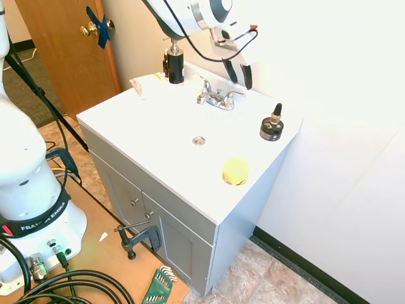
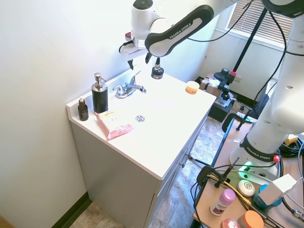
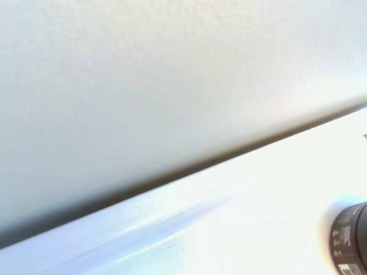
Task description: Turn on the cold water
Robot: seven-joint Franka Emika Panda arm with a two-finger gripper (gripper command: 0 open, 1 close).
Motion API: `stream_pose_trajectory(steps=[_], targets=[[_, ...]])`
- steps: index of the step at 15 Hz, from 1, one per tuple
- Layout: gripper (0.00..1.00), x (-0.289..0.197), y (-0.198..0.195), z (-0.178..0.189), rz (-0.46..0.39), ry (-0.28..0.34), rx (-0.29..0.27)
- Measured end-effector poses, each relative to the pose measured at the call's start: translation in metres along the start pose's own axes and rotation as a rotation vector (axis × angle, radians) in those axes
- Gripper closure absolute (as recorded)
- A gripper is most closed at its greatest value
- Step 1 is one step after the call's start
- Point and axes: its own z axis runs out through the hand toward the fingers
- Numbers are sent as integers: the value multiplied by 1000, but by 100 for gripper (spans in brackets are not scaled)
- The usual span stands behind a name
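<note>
A chrome two-handle faucet [image 1: 218, 98] [image 2: 128, 89] stands at the back of the white vanity top [image 1: 152, 126], against the wall. My gripper [image 1: 239, 75] [image 2: 138, 61] hangs above and slightly to the right-hand side of the faucet in the first exterior view, close to the wall. Its dark fingers [image 1: 247, 76] point down, open, holding nothing and clear of the handles. No water is visible at the spout. The wrist view shows only the wall, the counter's back edge and part of a black jar [image 3: 352, 238].
A black soap pump [image 1: 174, 63] [image 2: 99, 95], a small dark bottle [image 2: 83, 109] and a pink packet [image 2: 114, 124] sit on one side of the faucet. A black dropper jar [image 1: 272, 125] [image 2: 157, 71] and a yellow tub [image 1: 235, 171] [image 2: 192, 87] sit on the other. The drain [image 1: 199, 140] lies in front.
</note>
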Motion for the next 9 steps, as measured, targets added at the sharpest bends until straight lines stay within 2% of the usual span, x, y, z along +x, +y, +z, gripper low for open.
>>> stream_pose_trajectory(steps=[5,7,9], targets=[[0,5,9,26,12,-5,-38],[0,2,17,24,6,-34,-46],[0,-6,31,17,-7,-89,-52]])
